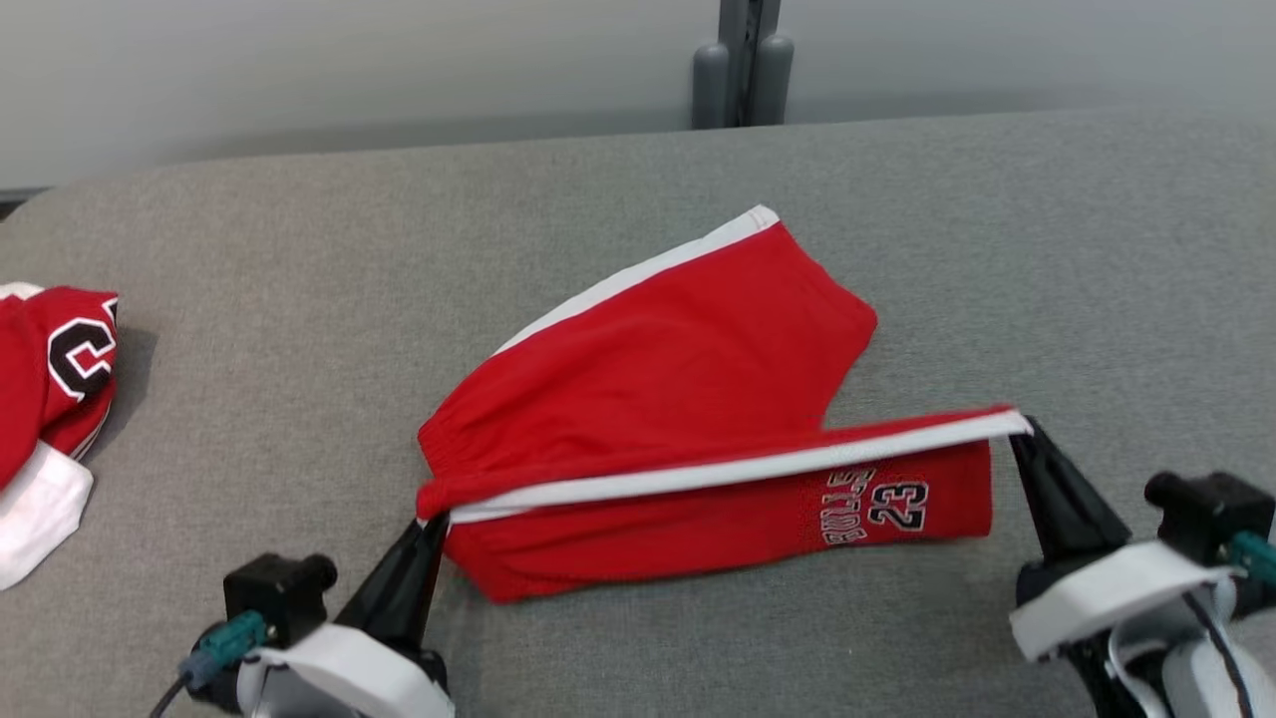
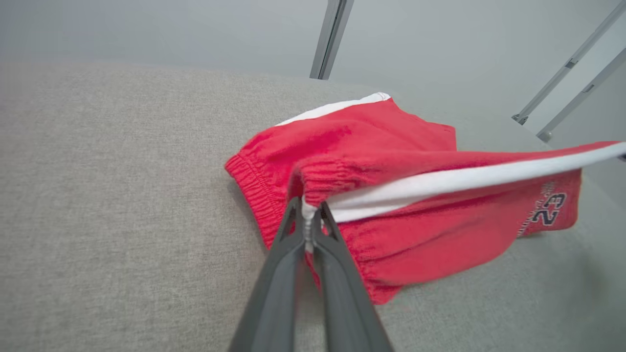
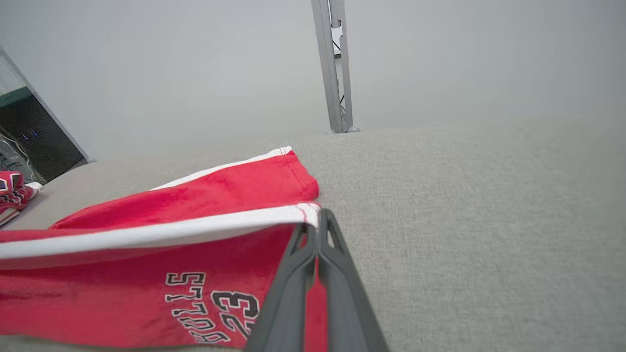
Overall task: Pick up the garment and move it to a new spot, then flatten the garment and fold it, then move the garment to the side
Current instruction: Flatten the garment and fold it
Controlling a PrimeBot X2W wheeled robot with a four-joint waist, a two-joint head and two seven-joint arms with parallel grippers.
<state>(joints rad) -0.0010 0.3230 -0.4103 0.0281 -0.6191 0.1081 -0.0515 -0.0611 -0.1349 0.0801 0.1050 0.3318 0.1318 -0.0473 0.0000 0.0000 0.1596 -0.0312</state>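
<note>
Red shorts (image 1: 678,399) lie partly on the grey table (image 1: 299,249). The left claw (image 1: 431,524) pinches the waistband, and the right claw (image 1: 1027,429) pinches the leg end.

The shorts (image 1: 678,379) are red with a white side stripe and black-and-white "23" lettering, the bench (image 1: 299,249) is plain grey, the fingers (image 1: 1057,499) dark grey.

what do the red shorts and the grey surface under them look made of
Red shorts: soft matte knit, probably fleece or cotton jersey; it drapes, and the waistband is gathered elastic. Grey surface: matte woven fabric cover with a fine heathered weave; what lies beneath cannot be told.
</note>
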